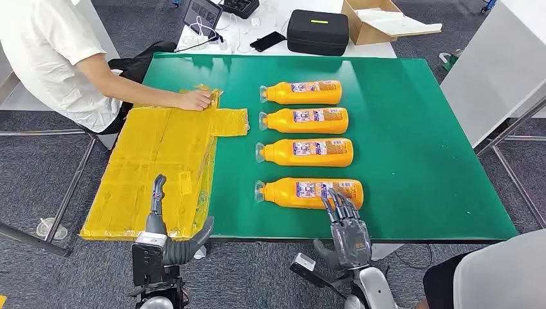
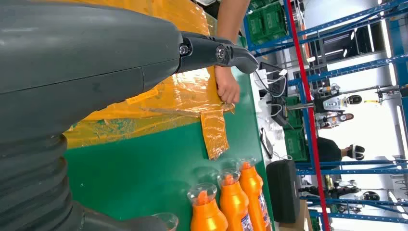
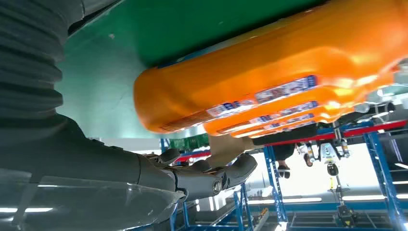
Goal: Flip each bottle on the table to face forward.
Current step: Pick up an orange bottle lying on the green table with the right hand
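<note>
In the head view, four orange bottles lie on their sides in a column down the middle of the green table (image 1: 425, 148), caps toward its left edge. The nearest bottle (image 1: 310, 192) lies just inside the near edge. The right hand (image 1: 348, 233) reaches over that edge with its fingers straight and apart, holding nothing, its fingertips (image 1: 335, 201) at the bottle's base end; whether they touch is unclear. The left hand (image 1: 169, 235) hovers at the near left corner, fingers spread and empty, over a yellow taped sheet (image 1: 161, 161). A person's hand (image 1: 195, 100) rests on the sheet's far edge.

The left wrist view shows the left hand's finger extended above the sheet, with bottle caps (image 2: 226, 179) beyond.

The right wrist view shows the nearest bottle's base close to the uncurled fingers.
</note>
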`<act>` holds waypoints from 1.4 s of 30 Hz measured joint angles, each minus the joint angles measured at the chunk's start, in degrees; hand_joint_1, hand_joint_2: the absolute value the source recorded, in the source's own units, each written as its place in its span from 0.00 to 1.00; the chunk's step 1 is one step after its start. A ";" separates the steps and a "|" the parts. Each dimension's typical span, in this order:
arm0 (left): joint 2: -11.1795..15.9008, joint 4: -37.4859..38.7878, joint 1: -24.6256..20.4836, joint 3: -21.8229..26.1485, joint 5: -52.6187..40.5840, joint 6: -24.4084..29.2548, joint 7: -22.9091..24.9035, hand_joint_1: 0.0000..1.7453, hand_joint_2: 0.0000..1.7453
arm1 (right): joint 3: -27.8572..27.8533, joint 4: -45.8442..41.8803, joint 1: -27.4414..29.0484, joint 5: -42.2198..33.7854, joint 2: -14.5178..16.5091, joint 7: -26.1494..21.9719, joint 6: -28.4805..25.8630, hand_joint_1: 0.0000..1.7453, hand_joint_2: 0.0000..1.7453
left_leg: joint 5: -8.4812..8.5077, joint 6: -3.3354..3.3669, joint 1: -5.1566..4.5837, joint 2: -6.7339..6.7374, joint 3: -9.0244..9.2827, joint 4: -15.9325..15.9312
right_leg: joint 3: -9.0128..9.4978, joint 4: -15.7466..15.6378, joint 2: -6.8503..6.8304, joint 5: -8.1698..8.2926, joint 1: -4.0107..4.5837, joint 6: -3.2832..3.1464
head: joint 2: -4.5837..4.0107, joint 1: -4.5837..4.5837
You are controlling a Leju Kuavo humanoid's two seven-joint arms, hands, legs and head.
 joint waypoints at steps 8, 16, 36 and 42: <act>-0.21 0.72 -1.43 -1.23 -0.07 -3.27 0.26 0.00 1.00 | -0.49 1.46 -2.88 0.11 -1.99 2.03 0.01 0.00 1.00 | 0.03 0.00 0.00 0.00 0.00 0.00 | 0.02 0.00 0.00 0.02 0.00 0.00 | -0.01 0.00; -0.25 2.14 -2.95 -3.23 0.09 -5.31 0.11 0.00 1.00 | 0.46 7.83 -9.39 -1.68 -3.66 2.40 0.02 0.00 1.00 | 0.06 0.04 -0.01 0.01 0.00 0.01 | 0.03 0.01 0.00 0.04 0.00 0.01 | -0.01 0.01; -0.32 3.54 -5.14 -5.58 0.10 -6.55 0.31 0.00 1.00 | 8.00 21.31 -21.25 -8.80 -6.06 6.22 9.13 0.00 1.00 | 0.07 0.04 0.00 0.02 0.00 0.01 | 0.03 0.02 0.00 0.04 0.00 0.01 | -0.01 0.00; -0.70 3.54 -5.60 -5.63 -0.67 -6.44 0.91 0.00 1.00 | 11.25 24.48 -25.00 -6.26 -7.00 11.93 15.26 0.00 1.00 | 0.06 0.04 0.00 0.06 0.11 0.01 | 0.08 0.01 0.02 0.05 0.01 -0.01 | -0.01 -0.01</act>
